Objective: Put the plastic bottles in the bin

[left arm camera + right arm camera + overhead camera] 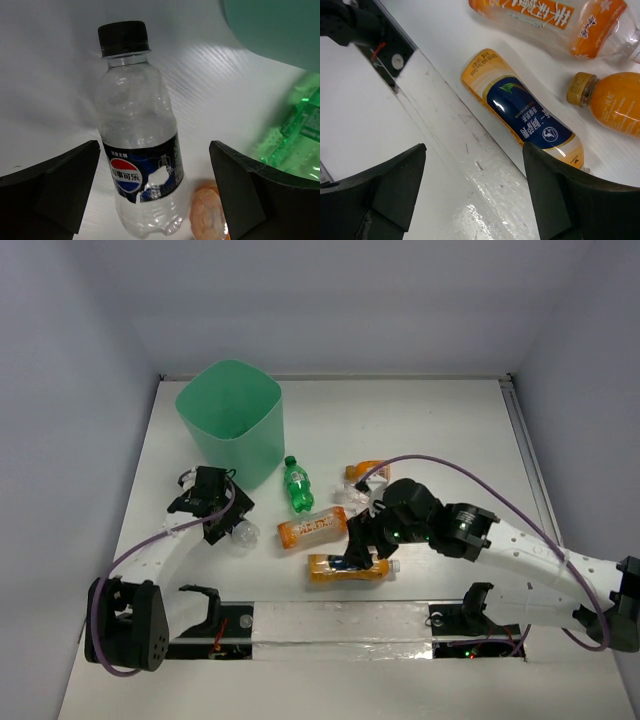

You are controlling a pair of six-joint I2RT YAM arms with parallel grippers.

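Note:
The mint-green bin [245, 450] stands at the back left; its wall shows in the left wrist view [275, 25]. My left gripper [215, 508] is open, its jaws [155, 195] wide on either side of a clear bottle [140, 150] with a black cap, lying on the table, not touching it. A green bottle [298, 486] lies beside the bin. My right gripper [362, 540] is open and empty [475, 195], just beside an orange bottle with a blue label [525, 120]. An orange bottle with a white label [313, 529] and another orange bottle with a gold cap [615, 102] lie close by.
A glossy white strip [340, 625] runs along the table's near edge between the arm bases. An orange bottle's base [207, 212] and the green bottle [295, 135] lie close to my left gripper's right finger. White walls enclose the table.

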